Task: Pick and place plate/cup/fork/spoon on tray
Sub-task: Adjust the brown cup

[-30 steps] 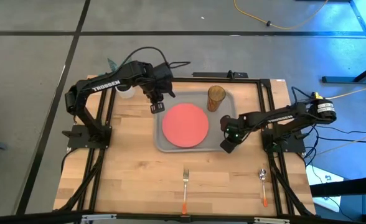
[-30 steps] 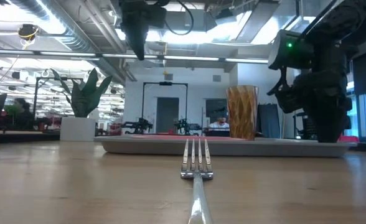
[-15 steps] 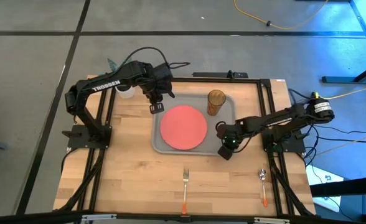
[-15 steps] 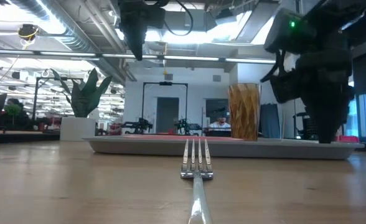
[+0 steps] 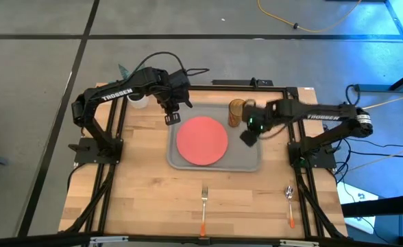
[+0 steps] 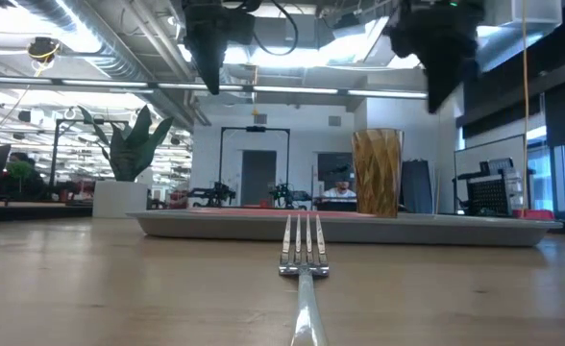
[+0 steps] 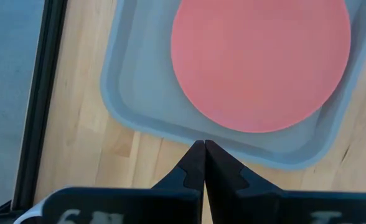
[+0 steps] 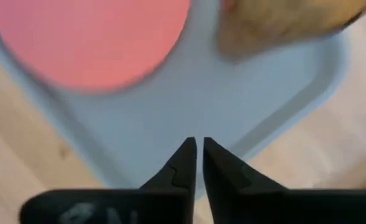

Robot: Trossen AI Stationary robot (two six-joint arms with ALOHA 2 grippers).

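The grey tray (image 5: 248,155) lies mid-table with the coral plate (image 5: 203,139) flat on it. The amber cup (image 5: 236,112) stands upright in the tray's far right corner. The fork (image 5: 203,206) and the spoon (image 5: 290,201) lie on the wood near the front edge. My left gripper (image 5: 172,119) hangs shut above the tray's far left corner (image 7: 139,112). My right gripper (image 5: 248,136) is raised over the tray's right part, beside the cup (image 8: 282,22). Its fingertips (image 8: 198,144) stand a narrow gap apart with nothing between them.
A white pot with a green plant (image 6: 119,192) stands at the table's far left corner. Black frame rails run along the table's left and right sides. Bare wood lies between the tray and the fork (image 6: 304,252).
My right gripper has left the tray's near right corner, risen high and swung toward the far edge. It now hangs over the tray beside the cup. Before that rise, the tray slid a little toward the near left, carrying the plate and cup.
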